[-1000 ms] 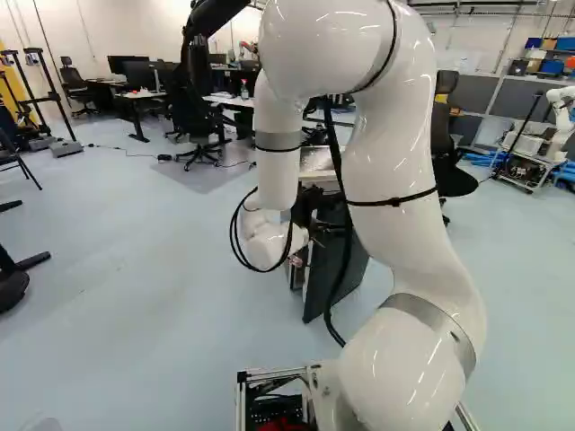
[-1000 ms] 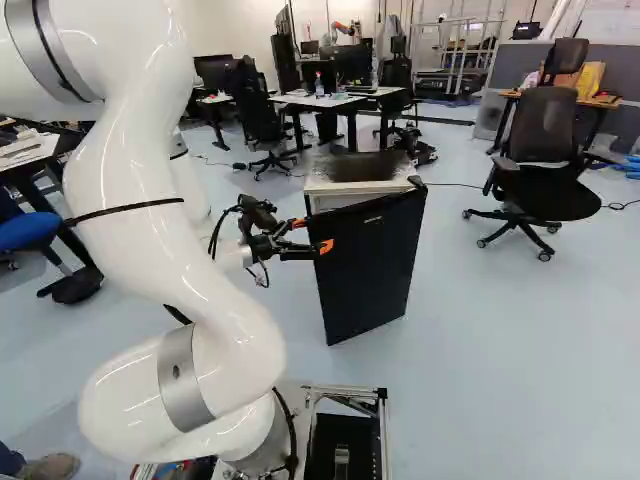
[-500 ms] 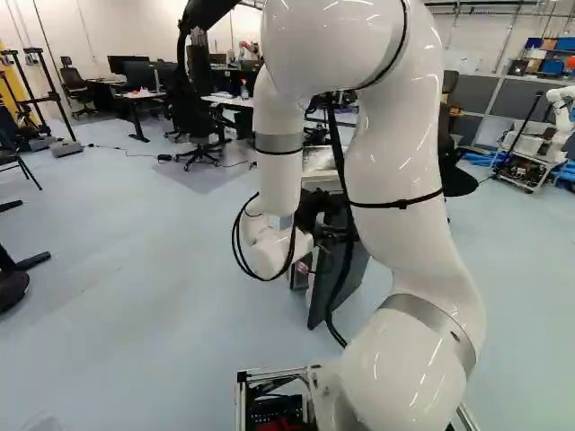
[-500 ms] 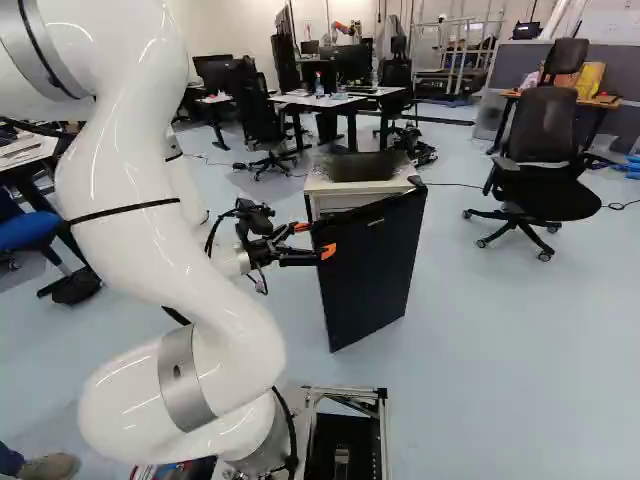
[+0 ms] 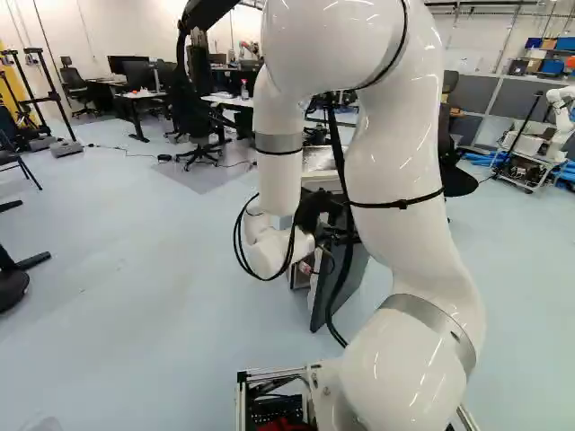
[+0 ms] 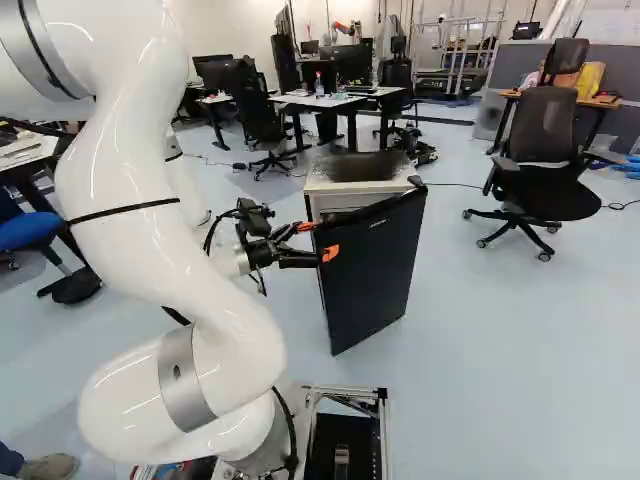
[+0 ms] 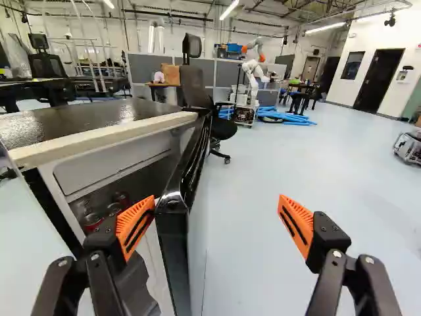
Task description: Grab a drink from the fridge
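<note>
Step in hand, in my judgement: widening the door opening. The end effector [image 7: 218,205] is released, fingers spread wide, with the free edge of the fridge door [image 7: 173,204] between them. The inner pad [image 7: 135,227] is on the compartment side, at or just beside that edge; I cannot confirm contact. The outer pad [image 7: 297,225] stands clear of the door's front.

To perform this well, I should keep the inner finger behind the edge and sweep slowly along the hinge arc, without squeezing. A straight pull could slip off the edge or rock the mini fridge [image 6: 350,187]. I should enter only when the gap admits the whole wrist.

Target location: the drink cans [image 7: 93,222] are inside the mini fridge, ahead of and beyond the inner finger, not between the fingers
</note>
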Available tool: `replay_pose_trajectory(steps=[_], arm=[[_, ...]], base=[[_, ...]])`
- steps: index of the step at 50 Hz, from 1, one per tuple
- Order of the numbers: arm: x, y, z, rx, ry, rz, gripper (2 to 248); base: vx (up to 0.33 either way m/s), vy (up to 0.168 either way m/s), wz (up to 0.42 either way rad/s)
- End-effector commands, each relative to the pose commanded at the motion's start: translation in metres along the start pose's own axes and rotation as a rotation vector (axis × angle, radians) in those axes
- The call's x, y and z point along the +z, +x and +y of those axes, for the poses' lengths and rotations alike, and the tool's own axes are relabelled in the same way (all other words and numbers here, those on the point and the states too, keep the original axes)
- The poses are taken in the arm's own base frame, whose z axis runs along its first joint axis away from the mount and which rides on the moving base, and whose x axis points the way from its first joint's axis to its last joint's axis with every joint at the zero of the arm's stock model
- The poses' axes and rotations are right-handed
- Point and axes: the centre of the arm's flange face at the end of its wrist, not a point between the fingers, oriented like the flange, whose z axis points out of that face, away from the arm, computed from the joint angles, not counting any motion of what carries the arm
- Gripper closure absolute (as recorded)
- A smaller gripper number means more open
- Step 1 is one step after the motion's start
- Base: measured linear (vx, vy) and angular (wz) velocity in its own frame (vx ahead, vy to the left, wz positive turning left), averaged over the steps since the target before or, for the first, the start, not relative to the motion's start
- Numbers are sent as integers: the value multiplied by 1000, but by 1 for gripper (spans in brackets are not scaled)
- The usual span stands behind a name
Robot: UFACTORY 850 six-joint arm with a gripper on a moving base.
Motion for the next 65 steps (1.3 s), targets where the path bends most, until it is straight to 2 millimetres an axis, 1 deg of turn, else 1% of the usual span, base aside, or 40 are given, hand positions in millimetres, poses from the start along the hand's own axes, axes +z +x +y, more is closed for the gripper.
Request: replay_pose_trajectory(steps=[36,65], arm=[[0,0,10,15,-109,0,3],[8,0,17,43,-239,-17,3]], base=[[0,0,0],[0,0,0]])
